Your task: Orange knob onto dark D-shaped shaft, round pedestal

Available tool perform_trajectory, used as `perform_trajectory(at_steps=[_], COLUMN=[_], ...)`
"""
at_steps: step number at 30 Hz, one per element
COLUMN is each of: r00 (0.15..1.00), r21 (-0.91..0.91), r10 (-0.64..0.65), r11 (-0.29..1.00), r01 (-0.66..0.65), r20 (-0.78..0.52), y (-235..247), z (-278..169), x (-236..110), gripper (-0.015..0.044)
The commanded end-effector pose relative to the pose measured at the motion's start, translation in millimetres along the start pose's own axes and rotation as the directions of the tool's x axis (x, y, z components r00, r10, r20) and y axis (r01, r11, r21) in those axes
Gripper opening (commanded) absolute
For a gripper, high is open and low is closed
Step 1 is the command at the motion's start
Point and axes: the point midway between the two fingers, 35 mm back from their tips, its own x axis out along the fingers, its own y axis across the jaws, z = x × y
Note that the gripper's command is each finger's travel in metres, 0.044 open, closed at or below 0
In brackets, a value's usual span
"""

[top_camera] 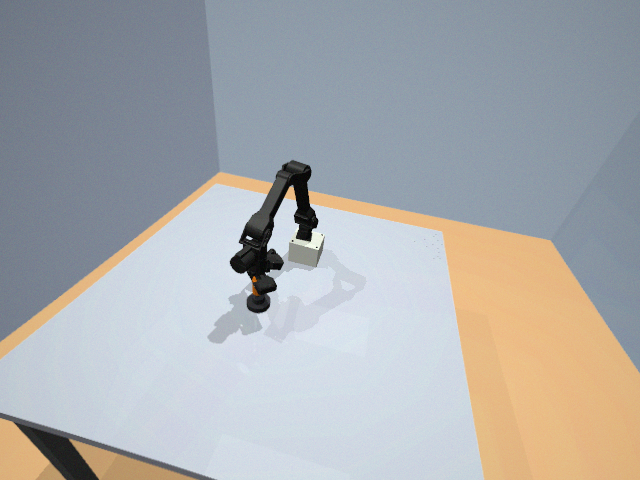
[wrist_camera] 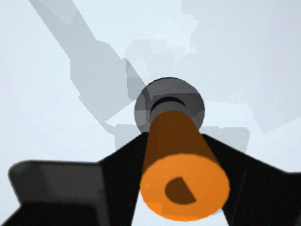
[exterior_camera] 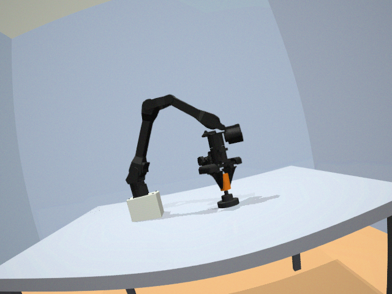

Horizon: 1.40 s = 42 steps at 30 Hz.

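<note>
The orange knob [top_camera: 255, 287] [exterior_camera: 226, 182] [wrist_camera: 185, 209] is upright between the fingers of my gripper [exterior_camera: 226, 185] [wrist_camera: 172, 137], which is shut on it. Its D-shaped hole shows in the wrist view, with the flat side at the right. The round dark pedestal [top_camera: 258, 305] [exterior_camera: 228, 203] [wrist_camera: 169, 86] stands on the table right below the knob. In the exterior view a short length of the dark shaft [exterior_camera: 226, 192] shows between the knob's bottom and the pedestal, so the knob is not down on the pedestal. The shaft's top and its flat side are hidden.
The arm's white base block [top_camera: 305, 252] [exterior_camera: 145, 207] stands on the pale table [top_camera: 361, 392] [exterior_camera: 95, 250], behind the pedestal in the top view and left of it in the exterior view. The arm arches over from the base. Its shadow lies around the pedestal.
</note>
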Motion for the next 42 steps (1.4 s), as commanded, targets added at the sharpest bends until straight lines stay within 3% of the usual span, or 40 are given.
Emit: perform_trajectory(at_steps=[1,42], r00=[1.0,1.0], r21=[-0.101,-0.108], r10=[0.001,0.0], r11=[0.995,0.994], r01=[-0.001,0.0], r20=[0.001,0.001], y=[0,0], z=[0,1], x=[1,20], gripper=[0.0,0.0])
